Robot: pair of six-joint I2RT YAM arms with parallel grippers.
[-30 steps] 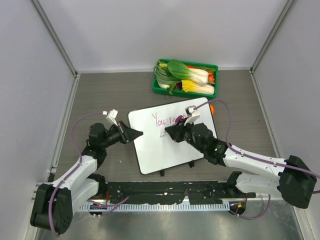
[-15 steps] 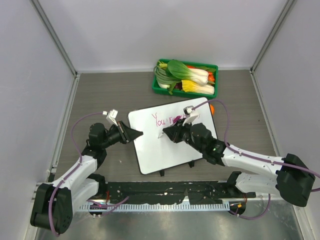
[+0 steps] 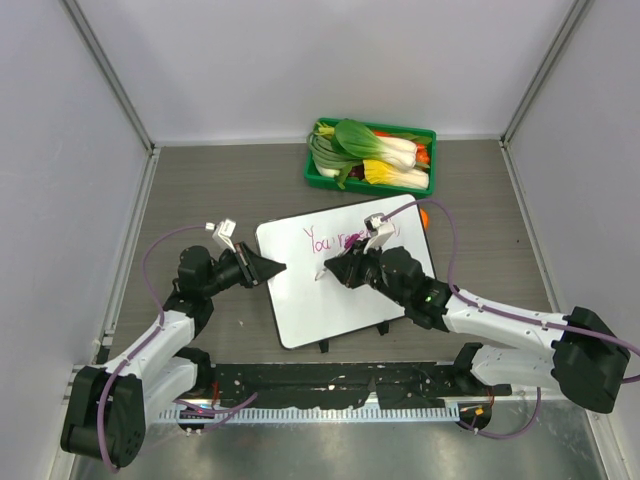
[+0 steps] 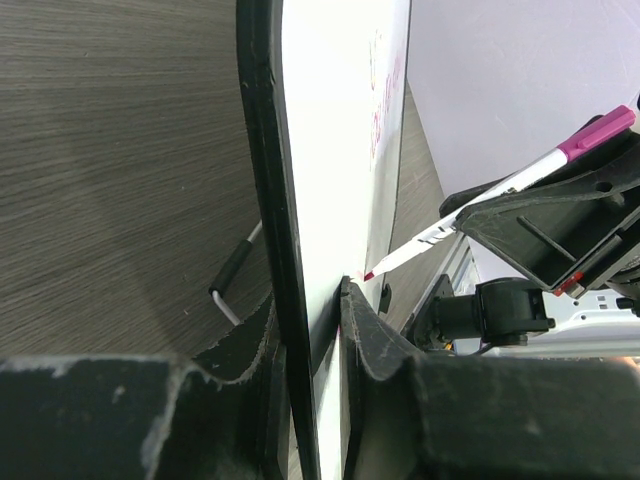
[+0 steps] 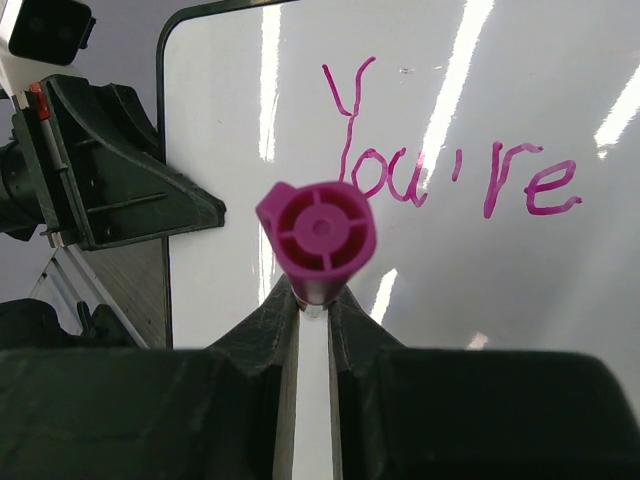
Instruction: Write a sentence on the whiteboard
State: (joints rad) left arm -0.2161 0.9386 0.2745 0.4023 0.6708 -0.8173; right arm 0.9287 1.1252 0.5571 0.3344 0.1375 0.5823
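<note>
The whiteboard [image 3: 345,295] is propped up off the table. My left gripper [image 3: 276,267] is shut on its left edge, with the black rim [image 4: 265,150] and white face [image 4: 340,150] between the jaws [image 4: 310,320]. The sentence [image 3: 330,240] begins "You're" in pink [image 5: 450,180] near the top of the board. My right gripper [image 3: 338,268] is shut on a white marker [image 4: 480,200] with a pink end [image 5: 317,238]. The gripper [image 5: 315,305] sits just below the word. The marker tip [image 4: 368,275] points down at the board; I cannot tell whether it touches.
A green tray [image 3: 318,180] of leafy vegetables stands behind the board. An orange object [image 3: 424,217] lies by the board's far right corner. Black clips [image 3: 322,346] stick out from the near edge. Grey walls close in the table on three sides.
My right gripper and the marker have shifted slightly left and nearer, uncovering more of the written word. The left gripper and the board have stayed put.
</note>
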